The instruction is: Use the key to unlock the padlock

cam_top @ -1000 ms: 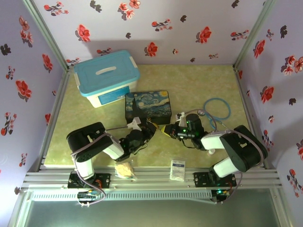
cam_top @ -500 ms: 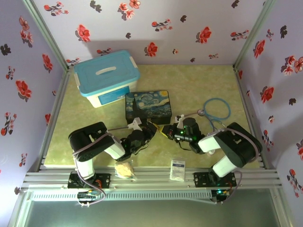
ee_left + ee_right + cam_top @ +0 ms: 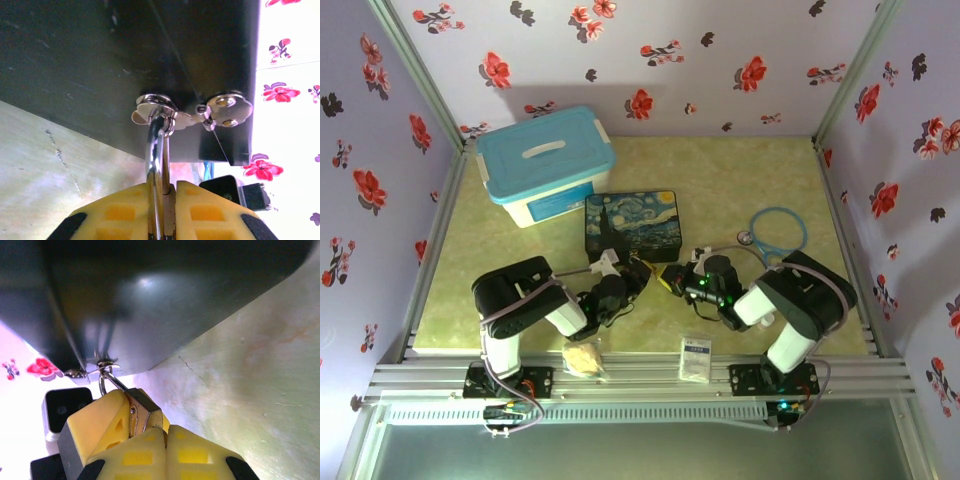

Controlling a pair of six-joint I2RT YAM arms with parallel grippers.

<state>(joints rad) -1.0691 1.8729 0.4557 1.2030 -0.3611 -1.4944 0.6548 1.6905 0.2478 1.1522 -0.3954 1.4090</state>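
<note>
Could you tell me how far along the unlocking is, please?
Done: the left end effector clamps the padlock by its body, the shackle hooked through the hasp of the tin. In hand: the shut right end effector is at the lock body; the key is hidden. Left: turning the key and opening the shackle.

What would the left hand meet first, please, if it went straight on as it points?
The left hand would probably meet the dark tin's wall at its silver hasp, just past the padlock's shackle; depth unclear.
</note>
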